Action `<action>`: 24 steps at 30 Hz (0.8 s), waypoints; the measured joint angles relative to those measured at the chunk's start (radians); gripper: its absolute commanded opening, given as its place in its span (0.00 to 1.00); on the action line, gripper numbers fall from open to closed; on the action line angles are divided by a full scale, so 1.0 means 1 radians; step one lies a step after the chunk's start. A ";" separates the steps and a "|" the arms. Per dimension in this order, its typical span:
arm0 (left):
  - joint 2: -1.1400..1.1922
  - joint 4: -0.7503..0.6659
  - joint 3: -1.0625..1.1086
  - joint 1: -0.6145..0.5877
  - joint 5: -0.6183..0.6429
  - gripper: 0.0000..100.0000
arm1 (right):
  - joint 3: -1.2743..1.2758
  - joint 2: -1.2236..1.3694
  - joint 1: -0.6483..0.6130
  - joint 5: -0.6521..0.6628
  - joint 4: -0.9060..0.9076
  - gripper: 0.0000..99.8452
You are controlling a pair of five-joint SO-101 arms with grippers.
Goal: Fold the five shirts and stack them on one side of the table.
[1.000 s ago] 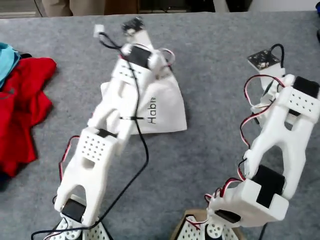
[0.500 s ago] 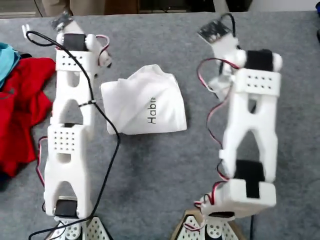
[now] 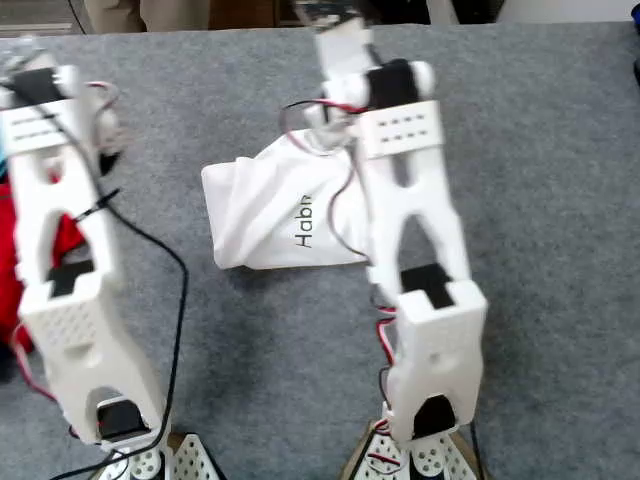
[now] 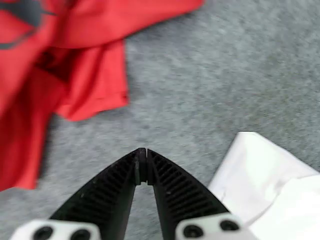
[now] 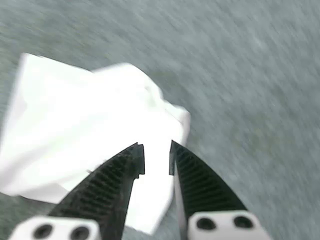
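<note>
A folded white shirt [image 3: 260, 210] with dark lettering lies in the middle of the grey table. My right gripper [image 5: 156, 160] hovers over the white shirt [image 5: 80, 130] near its crumpled far corner, fingers a little open with nothing between them. In the high view the right arm [image 3: 410, 180] covers the shirt's right side. A crumpled red shirt [image 4: 60, 60] lies at the table's left, partly hidden under the left arm [image 3: 55, 220]. My left gripper [image 4: 142, 167] is shut and empty above bare table, between the red shirt and a corner of the white shirt [image 4: 270, 180].
The grey felt table [image 3: 560, 200] has open room on its right half and in front of the white shirt. Both arm bases stand at the near edge. A strip of red cloth [image 3: 10, 300] shows at the left border.
The left arm swung left, away from the white shirt to over the red shirt. The right arm swung left from the table's right side to above the white shirt.
</note>
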 measured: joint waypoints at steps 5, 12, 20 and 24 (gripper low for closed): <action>-0.264 0.000 0.287 -0.124 -0.158 0.02 | -0.140 0.100 -0.104 -0.064 0.017 0.07; -0.612 0.000 0.700 -0.230 -0.367 0.02 | -0.186 0.210 -0.196 -0.262 0.109 0.07; -0.907 0.000 1.007 -0.275 -0.506 0.02 | -0.186 0.259 -0.244 -0.456 0.087 0.15; -1.003 0.000 1.094 -0.275 -0.545 0.02 | -0.187 0.298 -0.258 -0.488 0.041 0.17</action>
